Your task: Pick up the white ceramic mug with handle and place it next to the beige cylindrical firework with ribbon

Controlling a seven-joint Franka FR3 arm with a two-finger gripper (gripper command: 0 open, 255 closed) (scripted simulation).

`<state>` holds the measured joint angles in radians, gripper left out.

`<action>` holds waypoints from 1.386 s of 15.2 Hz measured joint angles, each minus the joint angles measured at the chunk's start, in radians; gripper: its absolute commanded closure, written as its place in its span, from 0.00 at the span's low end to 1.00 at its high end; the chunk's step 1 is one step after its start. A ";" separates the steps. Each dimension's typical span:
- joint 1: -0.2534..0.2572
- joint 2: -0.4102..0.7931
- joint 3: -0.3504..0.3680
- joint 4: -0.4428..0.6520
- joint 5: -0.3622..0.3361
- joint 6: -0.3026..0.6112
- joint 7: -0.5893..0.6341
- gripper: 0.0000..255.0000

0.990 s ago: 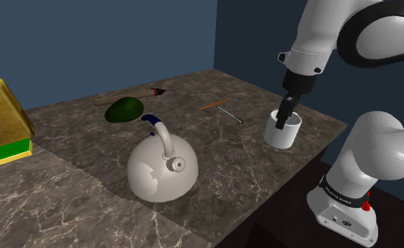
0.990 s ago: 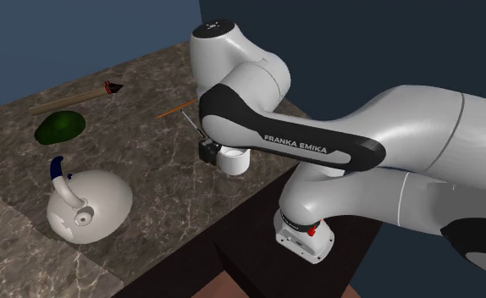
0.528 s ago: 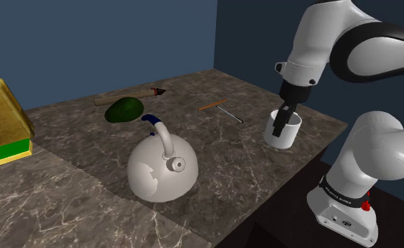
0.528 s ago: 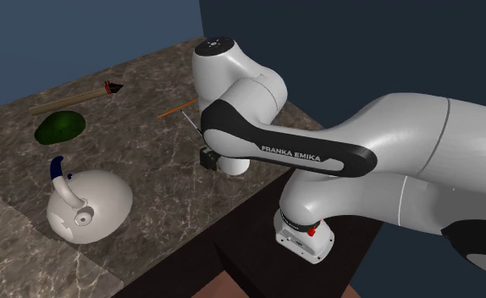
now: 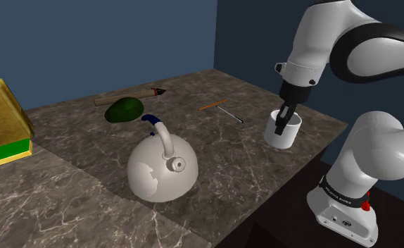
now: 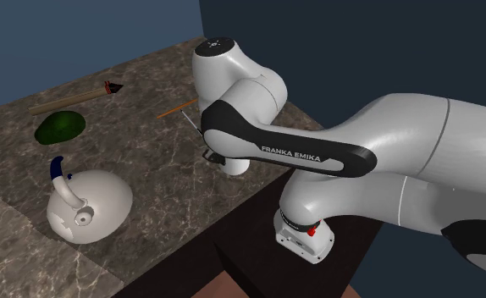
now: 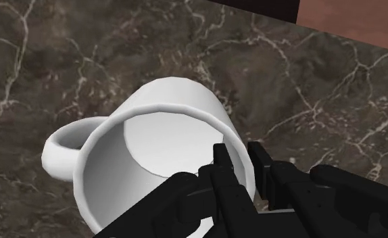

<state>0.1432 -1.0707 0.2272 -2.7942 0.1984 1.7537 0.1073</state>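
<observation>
1. Yellow-and-green box: at the shoulder view's far left, on the dark marbled countertop, well apart from the claw.
2. Firework: a thin brown rod with a dark red tip, lying flat at the back of the countertop, well apart from the claw. A green avocado-like lump lies just in front of it.
3. White kettle: it has a blue-ended handle and sits between the box and the claw, toward the front edge.
4. Orange stick and thin grey pin: both lie flat near the claw, between it and the firework.
5. Claw: it points down from the white arm and is clenched on the mug's rim. In the wrist view one finger is inside the cup and the other outside. The gap between them is only as wide as the wall they pinch.
6. Mug: white and upright on the countertop, directly under the claw, near the corner beside the stand. Its handle is on the side opposite the pinched wall. It stands far from the firework.
</observation>
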 measured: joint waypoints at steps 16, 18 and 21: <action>-0.012 0.017 -0.019 0.112 -0.021 -0.094 0.001 1.00; -0.014 0.020 -0.024 0.142 -0.026 -0.121 0.002 1.00; -0.018 0.030 -0.031 0.186 -0.032 -0.156 0.003 1.00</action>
<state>0.1249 -1.0409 0.1963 -2.6077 0.1660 1.5976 0.1102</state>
